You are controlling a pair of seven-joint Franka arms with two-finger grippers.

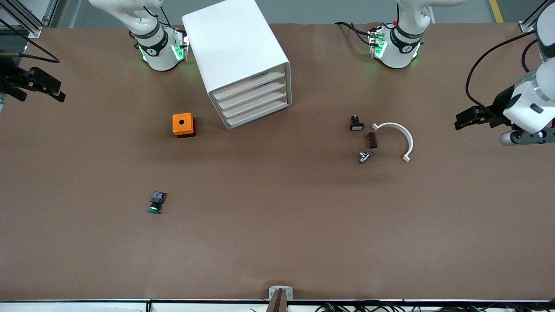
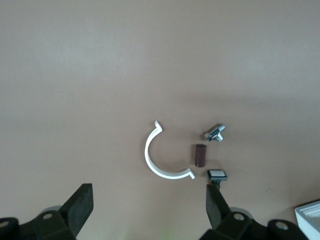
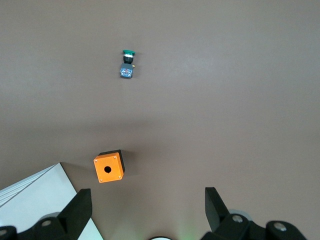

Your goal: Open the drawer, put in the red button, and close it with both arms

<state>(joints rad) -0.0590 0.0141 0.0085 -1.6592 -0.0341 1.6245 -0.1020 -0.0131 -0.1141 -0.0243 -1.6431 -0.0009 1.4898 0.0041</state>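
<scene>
No red button shows in any view. The white drawer cabinet (image 1: 243, 56) stands at the back of the table between the arm bases, with its several drawers (image 1: 256, 102) all shut. Its corner also shows in the right wrist view (image 3: 30, 200). My left gripper (image 1: 461, 121) hangs open and empty over the left arm's end of the table; in the left wrist view (image 2: 149, 205) its jaws stand wide apart above the table. My right gripper (image 1: 43, 89) hangs open and empty at the right arm's end, over the table beside the orange box (image 3: 108, 167).
An orange box with a hole (image 1: 183, 125) sits beside the cabinet. A green-capped button (image 1: 156, 203) lies nearer the front camera. Toward the left arm's end lie a white curved clip (image 1: 401, 136), a brown block (image 1: 371, 140), a white-capped black part (image 1: 356, 124) and a metal part (image 1: 365, 157).
</scene>
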